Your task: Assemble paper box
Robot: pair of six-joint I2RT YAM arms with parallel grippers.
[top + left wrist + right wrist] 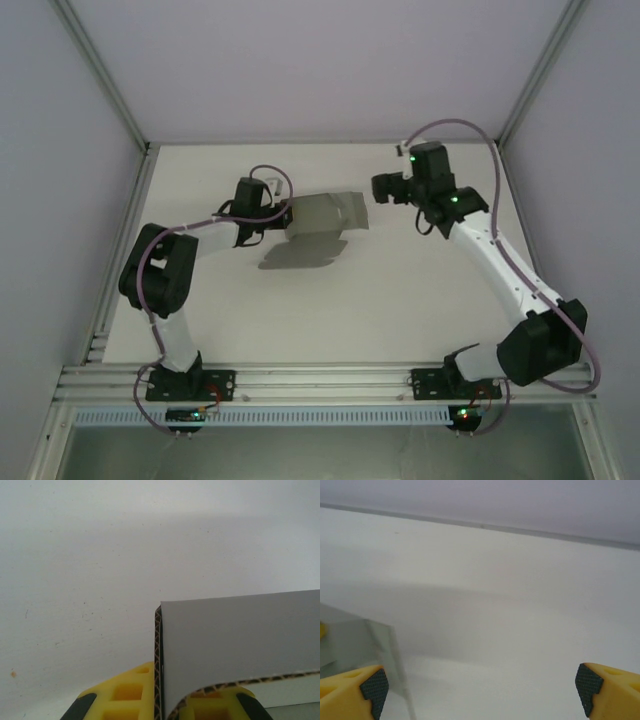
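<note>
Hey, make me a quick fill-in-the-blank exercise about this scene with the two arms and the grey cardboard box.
1. The paper box is gripped by the ____ arm.
2. The right gripper has its jaws wide ____.
3. The fingers pinching the cardboard edge are ____ in colour.

Missing words: left; open; yellow.

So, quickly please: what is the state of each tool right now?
Left tool: closed, holding the paper box by its edge.
Right tool: open, holding nothing.
</note>
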